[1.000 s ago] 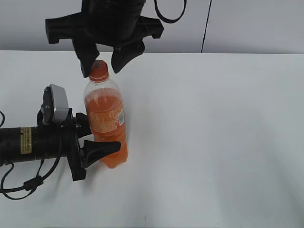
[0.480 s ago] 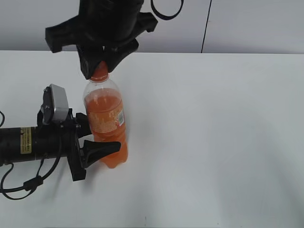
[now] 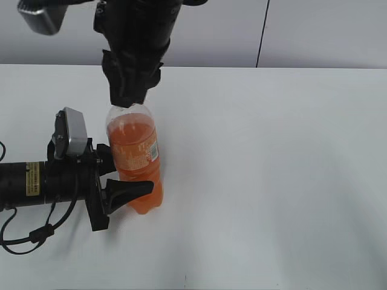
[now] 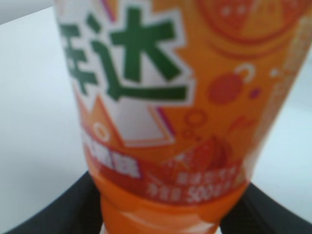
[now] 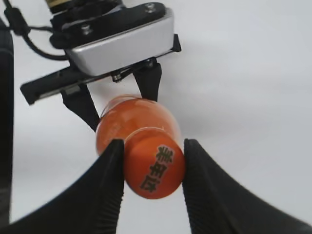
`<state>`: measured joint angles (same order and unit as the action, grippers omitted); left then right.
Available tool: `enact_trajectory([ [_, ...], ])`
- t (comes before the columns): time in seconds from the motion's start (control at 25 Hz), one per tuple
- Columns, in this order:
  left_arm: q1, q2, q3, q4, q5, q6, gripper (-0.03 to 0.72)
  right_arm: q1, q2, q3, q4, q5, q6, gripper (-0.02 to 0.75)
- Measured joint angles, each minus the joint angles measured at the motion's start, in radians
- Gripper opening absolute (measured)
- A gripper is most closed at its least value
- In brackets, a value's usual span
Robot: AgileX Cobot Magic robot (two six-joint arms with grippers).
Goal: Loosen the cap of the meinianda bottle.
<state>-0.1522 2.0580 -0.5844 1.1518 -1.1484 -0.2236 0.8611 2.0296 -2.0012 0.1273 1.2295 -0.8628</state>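
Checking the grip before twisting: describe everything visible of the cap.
The cap is small, round, orange plastic with dark printed characters on top. It sits on the upright bottle, pinched on two sides by the right gripper. In the exterior view that gripper hides it. The left gripper holds the bottle lower down.

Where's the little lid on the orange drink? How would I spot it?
Look at the white table, then the tall orange bottle standing near its left side. At its very top sits the cap, pinched by the black right hand. It is small, round and orange, with dark printed characters on top.
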Motion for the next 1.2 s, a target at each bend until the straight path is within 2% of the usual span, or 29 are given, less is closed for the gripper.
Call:
enact_trajectory([
  [0.16,0.000,0.000,0.000,0.002,0.001,0.000,0.401,0.000,0.000,0.000,0.003,0.003,-0.273,0.275],
  [0.44,0.000,0.000,0.000,0.002,0.001,0.002,0.401,0.000,-0.001,-0.001,0.003,0.005,-0.357,0.275],
  [0.56,0.000,0.000,0.000,0.002,0.001,0.002,0.401,0.000,-0.001,-0.001,0.003,0.005,-0.342,0.289],
  [0.64,0.000,0.000,0.000,0.000,0.002,-0.001,0.401,0.000,-0.001,-0.001,0.001,-0.004,-0.312,0.358],
  [0.72,0.000,0.000,0.000,0.000,0.002,-0.004,0.401,0.000,-0.001,-0.001,0.001,-0.004,-0.280,0.468],
  [0.84,0.000,0.000,0.000,0.000,0.002,-0.004,0.401,0.000,-0.004,-0.001,0.005,-0.005,-0.265,0.554],
  [1.04,0.000,0.000,0.000,0.000,0.002,-0.005,0.401,0.000,-0.037,-0.002,0.009,-0.005,-0.194,0.578],
  [1.2,0.000,0.000,0.000,0.000,0.002,-0.005,0.401,0.000,-0.070,-0.015,0.011,-0.005,0.001,0.578],
])
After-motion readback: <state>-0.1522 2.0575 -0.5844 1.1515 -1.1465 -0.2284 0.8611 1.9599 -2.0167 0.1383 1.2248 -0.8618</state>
